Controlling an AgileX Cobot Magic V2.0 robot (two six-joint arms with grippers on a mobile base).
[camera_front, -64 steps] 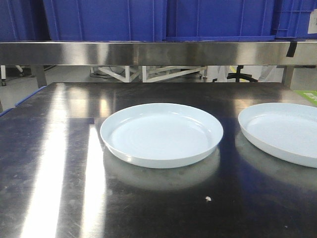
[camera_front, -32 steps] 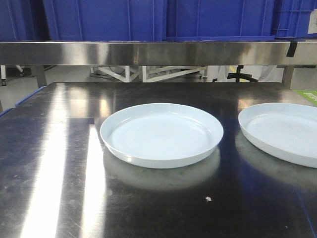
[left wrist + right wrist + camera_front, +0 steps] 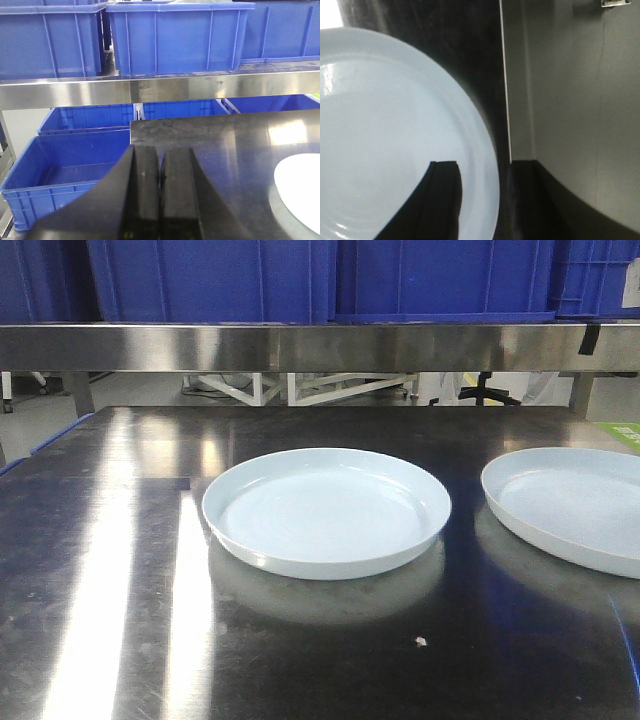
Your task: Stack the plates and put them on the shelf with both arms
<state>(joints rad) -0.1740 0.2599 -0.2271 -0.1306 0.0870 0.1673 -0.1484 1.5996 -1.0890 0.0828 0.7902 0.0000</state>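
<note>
On the dark steel table (image 3: 100, 570) you have two pale blue-white plates lying flat and well apart. The middle plate (image 3: 325, 510) shows whole in the front view, while the right plate (image 3: 570, 505) is cut off by the frame's right edge. Neither is stacked on the other, and neither is on the shelf (image 3: 300, 345). Its steel rail runs across the far side, with blue crates (image 3: 210, 280) standing on it. A small white speck (image 3: 421, 642) lies on the table, nearer than the middle plate and a little to its right.

Your left gripper (image 3: 160, 200) has its two fingers pressed together with nothing between them. It shows against the table's left edge, and a plate (image 3: 300, 195) peeks in at the right of that view, apart from it. Open blue bins (image 3: 65, 170) sit lower down to the left, beyond the table.

Your right gripper (image 3: 484, 170) has its fingers spread across a plate's rim (image 3: 487, 150). One finger is over the plate's inside and the other is outside it, over the dark strip of table by the edge. You cannot tell whether either finger touches the plate.
</note>
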